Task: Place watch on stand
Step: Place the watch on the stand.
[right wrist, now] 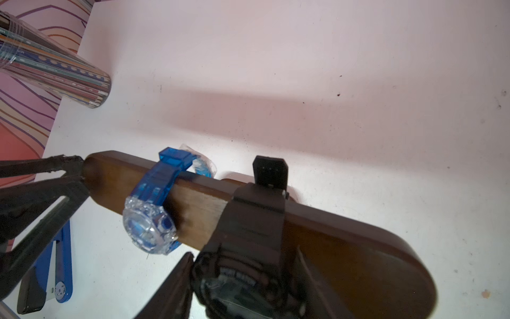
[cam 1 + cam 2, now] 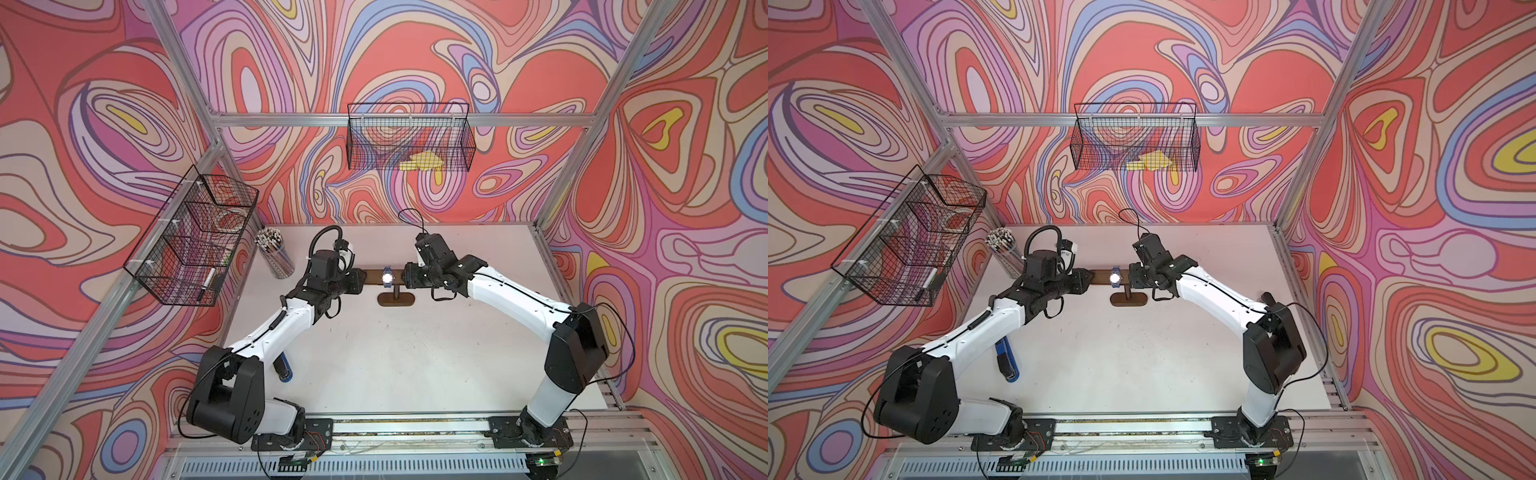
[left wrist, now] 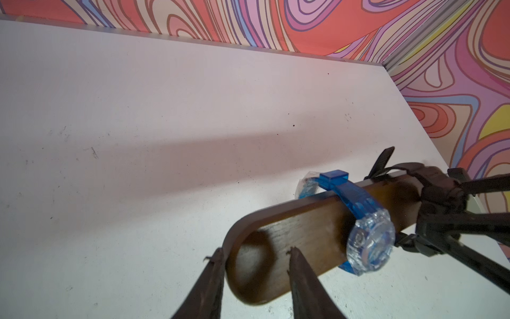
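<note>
Nearest the lens, two white-and-black robot arms: left arm (image 2: 270,332) bent in from 7 o'clock, right arm (image 2: 515,291) from 5 o'clock, both wrists converging just past the centre of a pale worktop (image 2: 395,353). Swirling red, pink and lilac pattern on all surrounding walls (image 2: 83,124). On the wall at 9 o'clock, divided wire basket (image 2: 191,241); on the wall at 12 o'clock, long wire basket (image 2: 374,141) with a yellow item (image 2: 422,161) inside.

A little toward 12 o'clock from centre, upright stand (image 2: 395,299): dark brown wood, small oval base, thin post, long round-ended bar (image 3: 298,234) lying from 9 to 3 o'clock. At 10 o'clock, clear cup of pencils (image 2: 274,253), well apart from the stand. At 8 o'clock, blue stapler-like tool (image 2: 1007,361), flat, partly under the left arm.

At the 9 o'clock tip of the bar, left end effector (image 3: 255,252), closed partway, pinching the wood, one finger on each side. On the 3 o'clock half, right end effector (image 2: 407,277), closed partway around the case of the black watch (image 1: 256,218); strap looped over the bar, buckle end standing up behind. Near the middle of the bar, translucent blue watch (image 3: 369,245), wrapped round it, between the two end effectors.
</note>
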`<state>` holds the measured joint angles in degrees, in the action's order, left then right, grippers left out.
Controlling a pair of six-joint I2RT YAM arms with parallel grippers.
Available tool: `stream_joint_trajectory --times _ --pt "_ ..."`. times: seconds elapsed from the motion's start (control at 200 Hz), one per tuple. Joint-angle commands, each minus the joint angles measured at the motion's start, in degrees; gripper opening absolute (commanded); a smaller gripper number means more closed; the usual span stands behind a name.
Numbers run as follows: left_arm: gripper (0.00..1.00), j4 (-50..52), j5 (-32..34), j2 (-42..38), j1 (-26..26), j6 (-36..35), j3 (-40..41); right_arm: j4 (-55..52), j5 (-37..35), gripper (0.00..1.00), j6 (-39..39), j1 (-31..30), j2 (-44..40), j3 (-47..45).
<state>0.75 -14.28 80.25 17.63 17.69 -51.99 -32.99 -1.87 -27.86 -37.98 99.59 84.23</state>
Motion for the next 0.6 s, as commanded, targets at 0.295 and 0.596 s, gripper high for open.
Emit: stream_joint_trajectory --times 0.295,0.596 --pt "0.40 -0.8 -0.6 -2.4 -0.1 0.0 1.4 0.2 -4.6 0.22 -1.0 -1.5 0.4 0.8" --pt "0.40 -0.8 -0.9 -2.8 0.0 -0.1 1.7 1.1 -5.3 0.37 -0.6 -1.8 -0.5 -0.9"
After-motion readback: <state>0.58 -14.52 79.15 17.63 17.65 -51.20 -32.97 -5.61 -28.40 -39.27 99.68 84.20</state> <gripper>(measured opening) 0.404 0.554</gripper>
